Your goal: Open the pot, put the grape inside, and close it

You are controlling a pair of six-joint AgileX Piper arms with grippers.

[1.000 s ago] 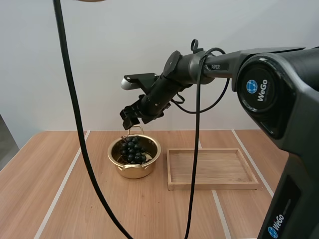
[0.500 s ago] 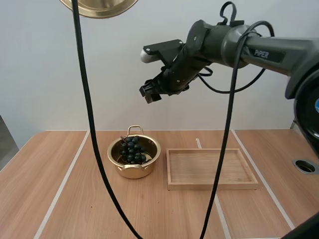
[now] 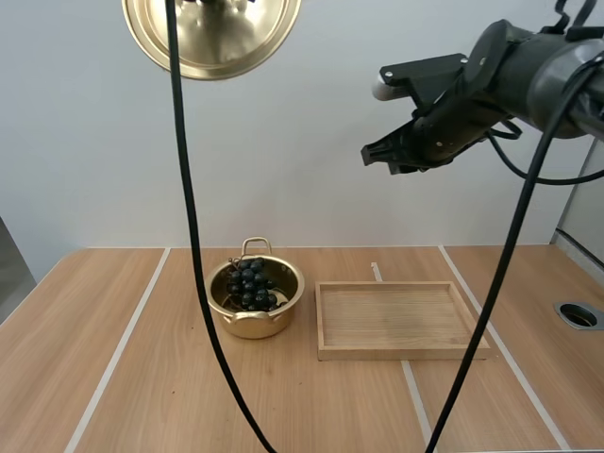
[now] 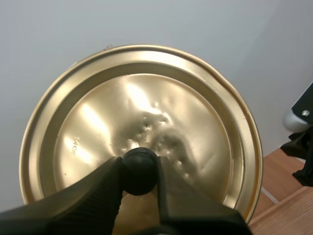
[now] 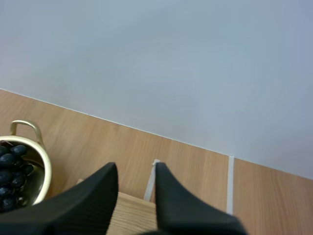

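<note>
One pot (image 3: 255, 316): round, polished gold metal, loop handle at the far rim, standing uncovered on the pale wood-plank table (image 3: 113, 340). Inside it, one bunch of grapes (image 3: 251, 283): dark, glossy, round berries heaped to about rim level.

One lid (image 3: 236, 38): shallow gold disc with a raised rim, pitted near the centre, held high above the table, up and left of the pot and well apart from it.

Left gripper (image 4: 138, 167): clamped on the lid's black ball knob (image 4: 139, 159), ribbed fingers pressing it from both sides.

Right gripper (image 3: 376, 156): raised high on the tray's side of the pot, well apart from both; fingers parted by a narrow gap, tabletop showing through it.

One wooden tray (image 3: 401, 352): rectangular, low-walled, flat floor, just right of the pot, not touching.

Open tabletop left of the pot and along the near edge.
</note>
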